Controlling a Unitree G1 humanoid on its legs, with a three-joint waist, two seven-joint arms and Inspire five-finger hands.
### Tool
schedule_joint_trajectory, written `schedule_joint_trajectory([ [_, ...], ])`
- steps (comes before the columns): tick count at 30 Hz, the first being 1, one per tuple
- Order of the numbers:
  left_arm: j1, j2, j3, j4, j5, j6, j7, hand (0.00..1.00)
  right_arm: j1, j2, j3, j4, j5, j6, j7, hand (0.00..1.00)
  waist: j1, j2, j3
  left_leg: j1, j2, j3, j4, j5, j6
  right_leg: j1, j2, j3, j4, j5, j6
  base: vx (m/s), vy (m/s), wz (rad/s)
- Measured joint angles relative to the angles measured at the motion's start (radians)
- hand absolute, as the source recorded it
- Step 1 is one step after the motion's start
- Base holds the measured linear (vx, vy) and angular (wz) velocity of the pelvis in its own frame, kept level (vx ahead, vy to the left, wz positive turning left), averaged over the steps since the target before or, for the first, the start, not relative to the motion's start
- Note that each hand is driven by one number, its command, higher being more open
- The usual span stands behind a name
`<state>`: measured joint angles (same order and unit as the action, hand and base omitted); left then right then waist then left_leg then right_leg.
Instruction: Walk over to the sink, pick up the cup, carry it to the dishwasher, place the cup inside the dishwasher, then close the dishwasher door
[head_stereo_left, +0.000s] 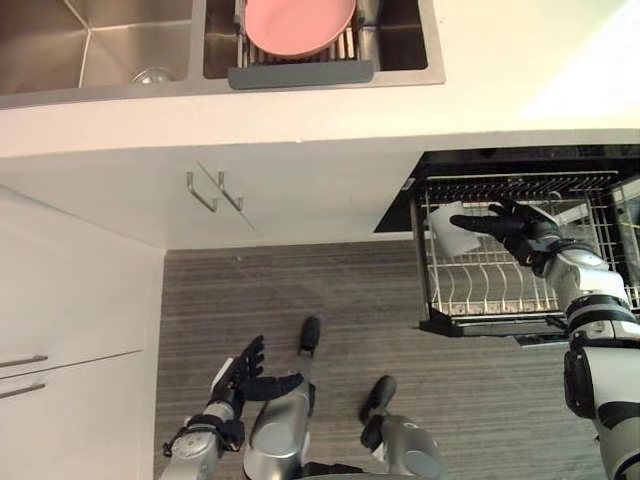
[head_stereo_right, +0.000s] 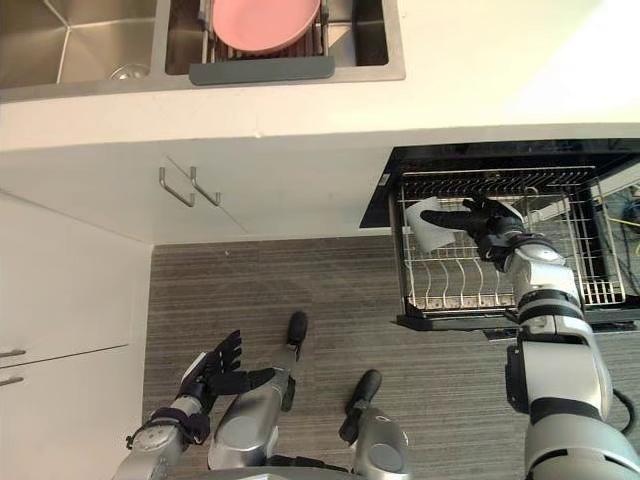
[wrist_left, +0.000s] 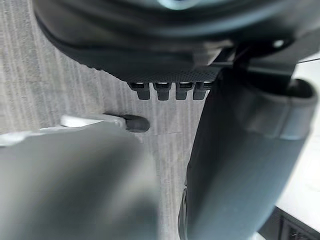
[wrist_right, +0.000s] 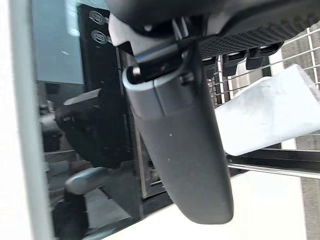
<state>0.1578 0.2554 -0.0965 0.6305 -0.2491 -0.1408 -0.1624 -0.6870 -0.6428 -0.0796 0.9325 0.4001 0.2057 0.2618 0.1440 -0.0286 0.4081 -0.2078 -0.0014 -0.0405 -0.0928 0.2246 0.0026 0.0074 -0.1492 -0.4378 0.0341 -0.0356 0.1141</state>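
The white cup (head_stereo_left: 446, 234) lies on its side at the left end of the pulled-out dishwasher rack (head_stereo_left: 500, 290). My right hand (head_stereo_left: 512, 224) reaches into the rack from the right, only its thumb pointing out over the cup. The right wrist view has the cup (wrist_right: 270, 112) lying on the wires just past the straight thumb (wrist_right: 185, 150), with nothing curled round it. My left hand (head_stereo_left: 240, 368) hangs low over the floor at the lower left, open with its fingers spread and holding nothing.
The steel sink (head_stereo_left: 100, 50) sits in the white counter at the top, with a pink plate (head_stereo_left: 300, 22) on a drying rack in its right basin. White cabinets with metal handles (head_stereo_left: 215, 190) stand left of the dishwasher. Grey wood floor lies below.
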Motion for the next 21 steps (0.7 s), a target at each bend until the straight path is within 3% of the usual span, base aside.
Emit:
schedule_joint_trajectory([
  [2, 0.010, -0.008, 0.041, 0.036, 0.017, -0.014, 0.019, 1.00, 0.113, 0.046, -0.039, -0.154, 0.042, -0.007, -0.022, 1.00, -0.023, -0.030, -0.028, 0.015, -0.003, 0.006, 0.000, -0.009, -0.001, 0.016, -0.002, 0.004, -0.007, -0.002, 0.003, 0.06, -0.027, -0.07],
  [5, 0.017, -0.042, 0.112, 0.096, 0.015, -0.021, 0.048, 1.00, 0.261, 0.126, -0.115, -0.374, 0.089, -0.023, -0.053, 1.00, -0.049, -0.046, -0.064, 0.043, -0.005, 0.030, 0.000, -0.022, 0.001, 0.033, -0.009, 0.029, -0.009, -0.003, 0.006, 0.06, -0.008, -0.23],
  [6, 0.022, -0.073, 0.175, 0.143, -0.010, -0.019, 0.058, 1.00, 0.368, 0.201, -0.163, -0.520, 0.120, -0.046, -0.066, 1.00, -0.067, -0.052, -0.099, 0.057, -0.005, 0.045, 0.000, -0.030, 0.002, 0.041, -0.012, 0.042, -0.015, -0.003, 0.008, 0.03, 0.003, -0.29],
  [7, 0.025, -0.081, 0.193, 0.153, -0.016, -0.019, 0.060, 1.00, 0.390, 0.222, -0.172, -0.551, 0.123, -0.051, -0.067, 1.00, -0.072, -0.053, -0.107, 0.061, -0.005, 0.050, 0.000, -0.032, 0.002, 0.042, -0.012, 0.047, -0.016, -0.003, 0.008, 0.04, 0.001, -0.35],
  [9, 0.063, -0.134, 0.290, 0.196, -0.053, -0.018, 0.099, 1.00, 0.578, 0.386, -0.200, -0.785, 0.129, -0.095, -0.061, 1.00, -0.111, -0.058, -0.166, 0.090, 0.001, 0.082, 0.000, -0.052, -0.002, 0.052, -0.013, 0.084, -0.018, -0.005, 0.008, 0.02, -0.011, -0.44],
  [12, 0.115, -0.162, 0.317, 0.206, -0.066, -0.026, 0.158, 1.00, 0.779, 0.555, -0.199, -0.955, 0.129, -0.158, -0.012, 1.00, -0.147, -0.055, -0.214, 0.130, 0.015, 0.122, -0.001, -0.071, -0.013, 0.068, -0.007, 0.127, -0.017, -0.013, 0.000, 0.01, -0.030, -0.45],
  [14, 0.131, -0.169, 0.316, 0.210, -0.070, -0.038, 0.176, 1.00, 0.852, 0.600, -0.191, -0.981, 0.129, -0.182, 0.010, 1.00, -0.163, -0.053, -0.230, 0.152, 0.023, 0.135, -0.001, -0.075, -0.017, 0.082, -0.001, 0.140, -0.017, -0.018, -0.001, -0.03, -0.033, -0.27],
  [16, 0.137, -0.172, 0.312, 0.210, -0.136, -0.043, 0.132, 1.00, 0.889, 0.612, -0.189, -0.984, 0.130, -0.201, 0.031, 1.00, -0.165, -0.048, -0.237, 0.167, 0.028, 0.140, -0.001, -0.076, -0.018, 0.093, 0.004, 0.148, -0.017, -0.024, -0.004, -0.05, -0.025, -0.12],
  [21, 0.168, -0.180, 0.282, 0.211, -0.202, -0.059, 0.076, 1.00, 0.895, 0.599, -0.152, -1.049, 0.130, -0.244, 0.116, 1.00, -0.158, -0.008, -0.269, 0.173, 0.030, 0.129, 0.000, -0.074, -0.020, 0.112, 0.006, 0.136, -0.015, -0.023, -0.005, -0.03, -0.006, 0.06],
])
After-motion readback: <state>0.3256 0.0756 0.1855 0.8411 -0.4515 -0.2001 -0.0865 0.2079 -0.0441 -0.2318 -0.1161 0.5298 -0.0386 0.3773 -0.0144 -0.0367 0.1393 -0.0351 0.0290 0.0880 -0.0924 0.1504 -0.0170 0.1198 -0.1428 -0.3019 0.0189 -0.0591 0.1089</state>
